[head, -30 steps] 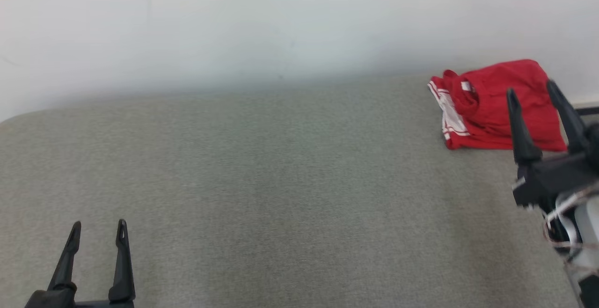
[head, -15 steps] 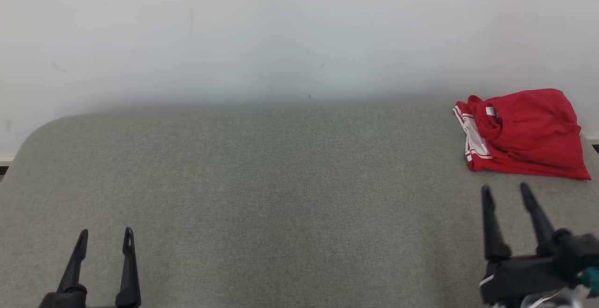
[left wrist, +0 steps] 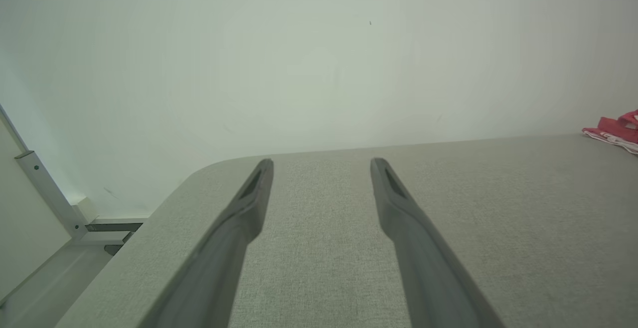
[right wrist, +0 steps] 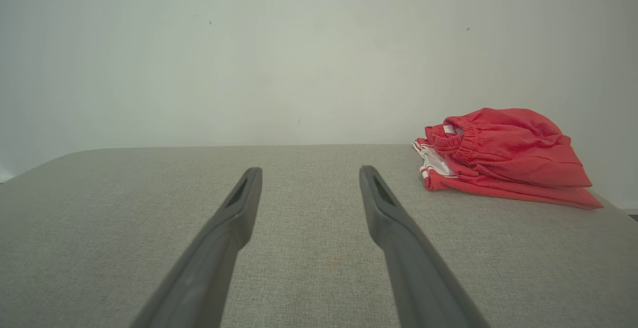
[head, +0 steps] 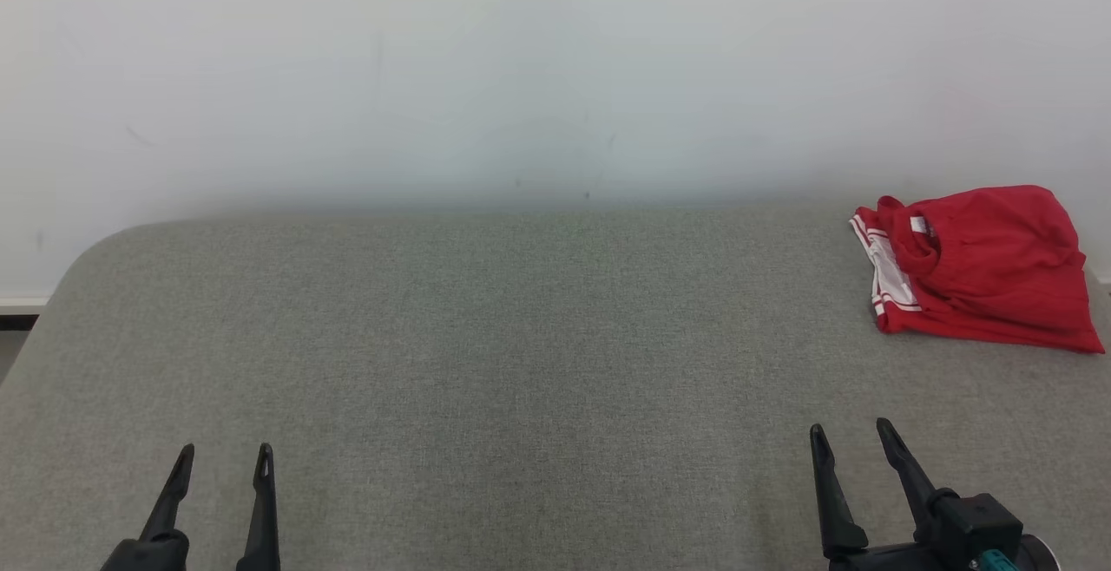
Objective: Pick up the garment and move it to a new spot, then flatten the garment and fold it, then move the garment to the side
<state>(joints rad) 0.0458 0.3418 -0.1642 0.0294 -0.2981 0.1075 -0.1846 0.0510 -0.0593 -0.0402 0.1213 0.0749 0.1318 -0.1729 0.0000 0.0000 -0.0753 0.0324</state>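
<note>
The red shorts [head: 981, 267] lie folded ahead of the right end effector [head: 850, 425] and a little to its outer side, well apart from it and close to the wall [head: 521, 76]. Bare grey fabric stretches between them. The left end effector [head: 226, 449] hovers far across the bench [head: 521, 337] from the shorts. Both end effectors have their dark, tapering fingers spread wide, holding nothing. The shorts are soft cloth with a gathered waistband, a small white label and white side stripes. Fine woven grey cloth covers the round-cornered bench. The wall is plain and pale. Beyond the left end effector's outer side stands a pale metal post [left wrist: 45, 188].
</note>
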